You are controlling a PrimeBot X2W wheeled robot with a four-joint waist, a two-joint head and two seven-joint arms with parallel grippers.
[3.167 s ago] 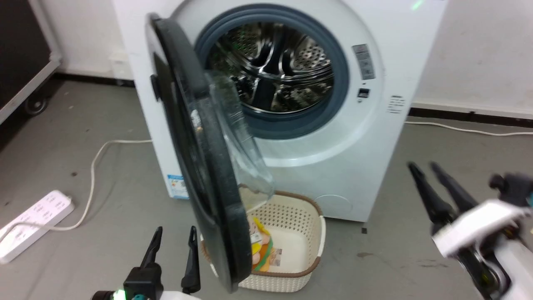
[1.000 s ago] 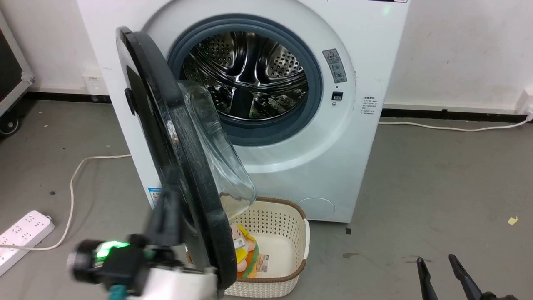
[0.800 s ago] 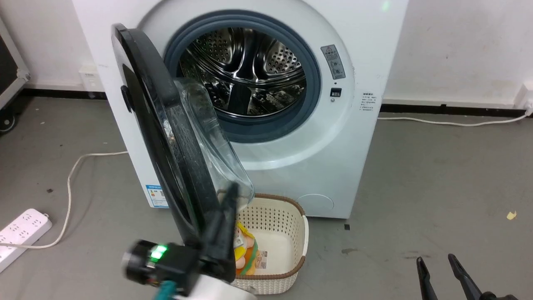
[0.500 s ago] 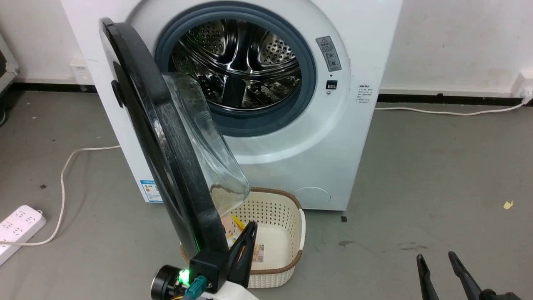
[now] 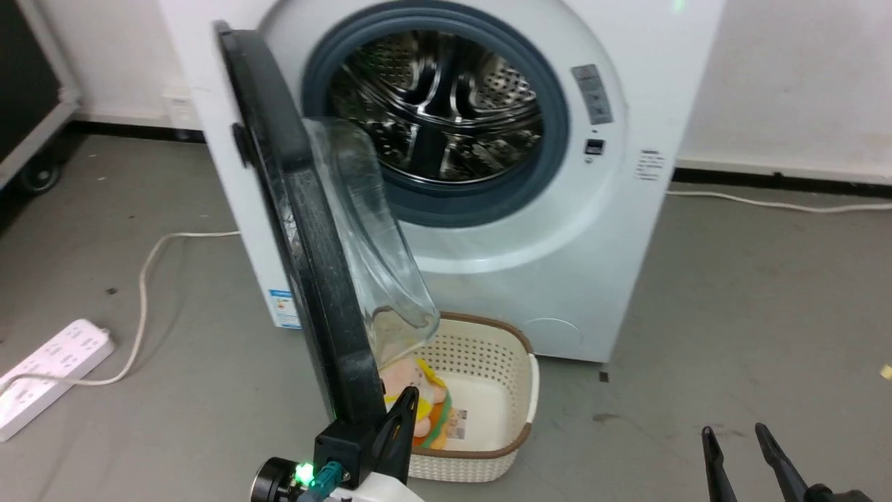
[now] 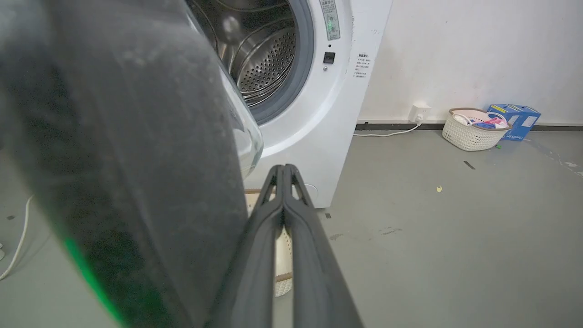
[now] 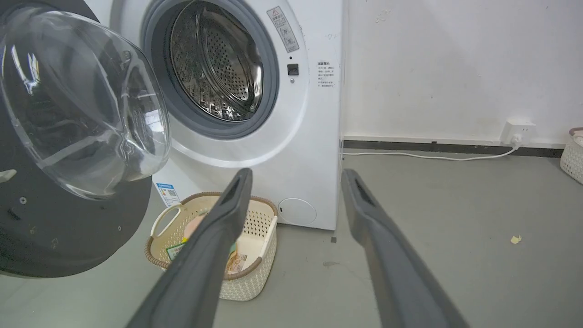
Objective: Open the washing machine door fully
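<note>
The white washing machine (image 5: 557, 230) stands ahead with its steel drum mouth exposed. The washing machine door (image 5: 306, 230), black with a clear glass bowl (image 5: 369, 230), hangs about half open and edge-on to me. My left gripper (image 5: 406, 399) is shut and holds nothing. It sits right beside the door's lower rim on the bowl side; I cannot tell whether it touches. From the left wrist, the door rim (image 6: 127, 159) looms just left of the shut left gripper (image 6: 283, 168). My right gripper (image 5: 735, 436) is open and empty, low at the right. From the right wrist, the right gripper (image 7: 295, 175) points at the machine (image 7: 309, 150).
A cream basket (image 5: 533, 390) holding a soft toy sits on the floor under the door. A white power strip (image 5: 49, 369) and its cable lie at the left. Another basket (image 6: 476, 134) and a blue box (image 6: 514, 120) stand by the far wall.
My left gripper swung from the door's outer side, round its lower rim, to the bowl side and dropped lower. The head camera shifted. The right gripper moved aside and lower.
</note>
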